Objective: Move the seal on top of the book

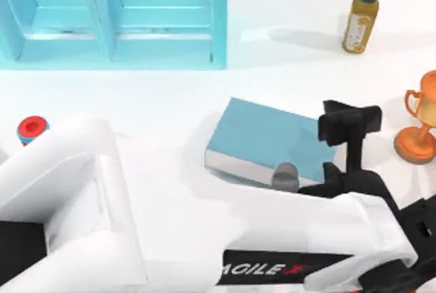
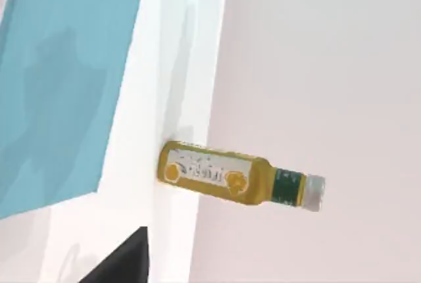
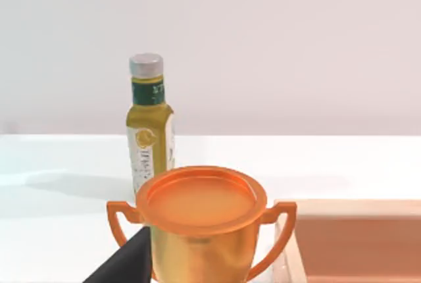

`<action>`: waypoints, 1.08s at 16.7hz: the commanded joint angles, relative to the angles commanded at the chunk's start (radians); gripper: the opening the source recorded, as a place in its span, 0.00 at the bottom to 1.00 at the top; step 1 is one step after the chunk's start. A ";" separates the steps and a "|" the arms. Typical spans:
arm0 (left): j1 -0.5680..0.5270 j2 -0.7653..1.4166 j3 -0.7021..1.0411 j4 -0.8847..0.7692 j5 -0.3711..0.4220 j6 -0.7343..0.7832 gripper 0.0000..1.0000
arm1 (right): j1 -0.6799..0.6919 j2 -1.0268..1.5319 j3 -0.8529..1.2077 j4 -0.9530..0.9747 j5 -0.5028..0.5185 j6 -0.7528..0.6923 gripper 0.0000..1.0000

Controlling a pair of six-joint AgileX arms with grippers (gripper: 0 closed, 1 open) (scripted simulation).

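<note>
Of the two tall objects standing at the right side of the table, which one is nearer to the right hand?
The orange trophy cup, just ahead of the right hand. The yellow bottle stands farther back.

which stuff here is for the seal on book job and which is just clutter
For the job: book; left gripper over the book's right end. I can't make out the seal.

Just lying about: bottle, orange trophy cup, turquoise shelf unit, small red and blue thing at the table's left.
</note>
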 joint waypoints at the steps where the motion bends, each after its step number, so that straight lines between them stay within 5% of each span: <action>1: -0.034 -0.020 0.021 -0.073 0.004 -0.065 1.00 | 0.000 0.000 0.000 0.000 0.000 0.000 1.00; 10: -0.181 0.036 0.110 -0.897 -0.030 -0.825 1.00 | 0.000 0.000 0.000 0.000 0.000 0.000 1.00; 14: -0.201 0.168 0.126 -1.081 -0.035 -1.016 1.00 | 0.000 0.000 0.000 0.000 0.000 0.000 1.00; 18: -0.204 0.205 0.138 -1.116 -0.037 -1.053 1.00 | 0.000 0.000 0.000 0.000 0.000 0.000 1.00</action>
